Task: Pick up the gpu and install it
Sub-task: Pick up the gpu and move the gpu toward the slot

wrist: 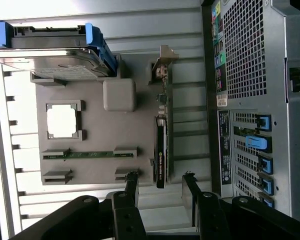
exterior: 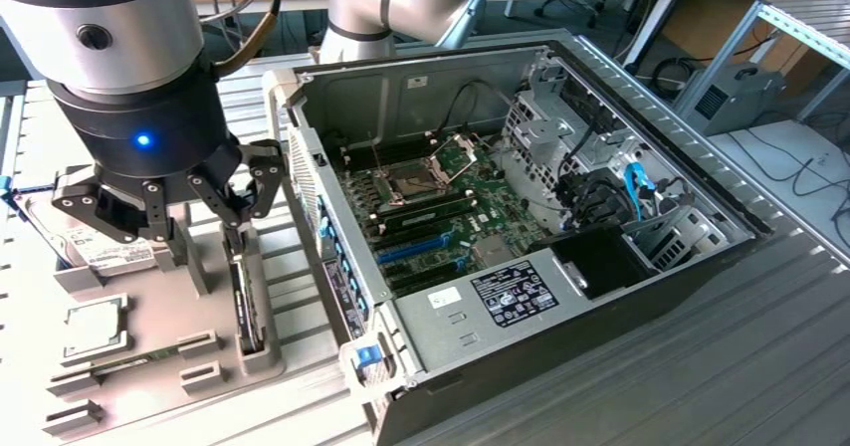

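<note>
gripper (exterior: 179,217) at upper left of the exterior view, hanging over the grey fixture tray (exterior: 273,361); claw released, fingers spread wide, nothing in it; gpu (exterior: 243,302) stands on edge in a slot on the tray, on the side nearest the pc case (exterior: 398,98), lower left of the exterior frame, just under the fingertips; not in the case yet; in the wrist view the gripper (wrist: 160,179) straddles the end of the gpu (wrist: 161,150), one of the fingers (wrist: 131,182) on each flank, gap visible both sides, no contact; the card's metal bracket (wrist: 165,57) sits at the end away from the fingers; hard drive (exterior: 100,247) on the same tray at the left edge of the exterior frame, partly behind the fingers; processor chip (exterior: 96,327) in a square pocket at lower left; pc case lies open, centre to right of the exterior frame, motherboard (exterior: 439,207) exposed, blue slots (exterior: 412,252) showing
</note>
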Robot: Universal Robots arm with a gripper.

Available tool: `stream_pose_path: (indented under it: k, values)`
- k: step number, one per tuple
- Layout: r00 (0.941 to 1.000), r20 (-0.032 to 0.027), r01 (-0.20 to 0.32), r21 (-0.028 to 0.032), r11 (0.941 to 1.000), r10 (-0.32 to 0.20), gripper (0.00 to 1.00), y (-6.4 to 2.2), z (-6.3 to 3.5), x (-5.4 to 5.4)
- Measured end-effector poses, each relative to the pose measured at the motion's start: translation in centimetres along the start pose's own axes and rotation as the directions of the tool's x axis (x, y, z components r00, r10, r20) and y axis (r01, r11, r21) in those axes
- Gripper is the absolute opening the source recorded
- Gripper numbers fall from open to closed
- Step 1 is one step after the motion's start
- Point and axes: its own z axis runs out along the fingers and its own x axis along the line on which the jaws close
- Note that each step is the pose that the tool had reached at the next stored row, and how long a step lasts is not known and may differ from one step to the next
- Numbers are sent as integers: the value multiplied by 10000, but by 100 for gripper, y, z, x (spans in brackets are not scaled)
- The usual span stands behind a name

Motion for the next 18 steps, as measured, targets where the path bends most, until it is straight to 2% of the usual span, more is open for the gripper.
stream_pose_path:
  k: [18]
  values:
    - [10000,0,0,0,10000,0,48,0,33,1]
